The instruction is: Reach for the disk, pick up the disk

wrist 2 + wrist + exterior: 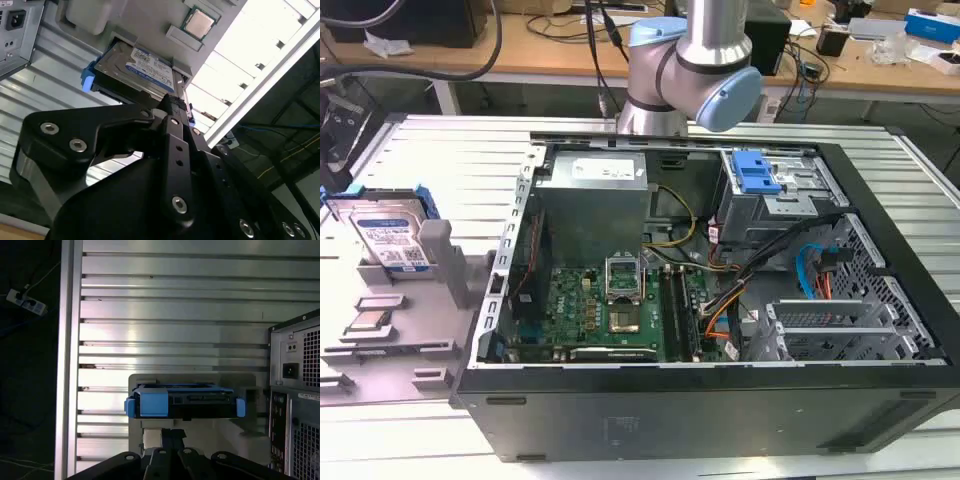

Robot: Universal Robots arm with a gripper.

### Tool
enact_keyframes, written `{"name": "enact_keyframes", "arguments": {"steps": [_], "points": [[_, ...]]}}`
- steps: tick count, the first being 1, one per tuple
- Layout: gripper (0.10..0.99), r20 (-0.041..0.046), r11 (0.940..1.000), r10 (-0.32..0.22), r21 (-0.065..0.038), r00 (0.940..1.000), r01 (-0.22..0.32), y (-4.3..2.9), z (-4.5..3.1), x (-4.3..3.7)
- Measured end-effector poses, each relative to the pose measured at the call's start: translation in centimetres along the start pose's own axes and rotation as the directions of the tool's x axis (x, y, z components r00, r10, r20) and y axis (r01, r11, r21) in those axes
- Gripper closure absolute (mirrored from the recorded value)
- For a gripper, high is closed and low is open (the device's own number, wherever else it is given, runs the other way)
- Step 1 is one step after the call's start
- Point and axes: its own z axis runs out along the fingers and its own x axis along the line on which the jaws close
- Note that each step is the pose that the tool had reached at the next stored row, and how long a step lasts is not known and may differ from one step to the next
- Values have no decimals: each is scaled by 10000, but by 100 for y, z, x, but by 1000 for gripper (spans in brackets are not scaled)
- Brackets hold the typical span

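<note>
Gripper, shut, is hovering near the disk, which is sitting propped in the grey holder at the exterior view's left, so an off-centre approach is likely risking tipping it out.

blue-framed silver disk, standing tilted

One flat silver metal disk with a blue plastic frame at the exterior view's left; one open black metal computer case at centre; one small square silver chip in the second wrist view.
</note>
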Motion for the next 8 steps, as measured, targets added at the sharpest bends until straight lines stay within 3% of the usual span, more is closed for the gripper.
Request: {"name": "enact_keyframes", "arguments": {"steps": [4,8], "points": [[980,-23,9982,-604,0,9982,604,0,0,0],[980,-61,9872,-1593,-4,9872,1593,0,0,0]]}}
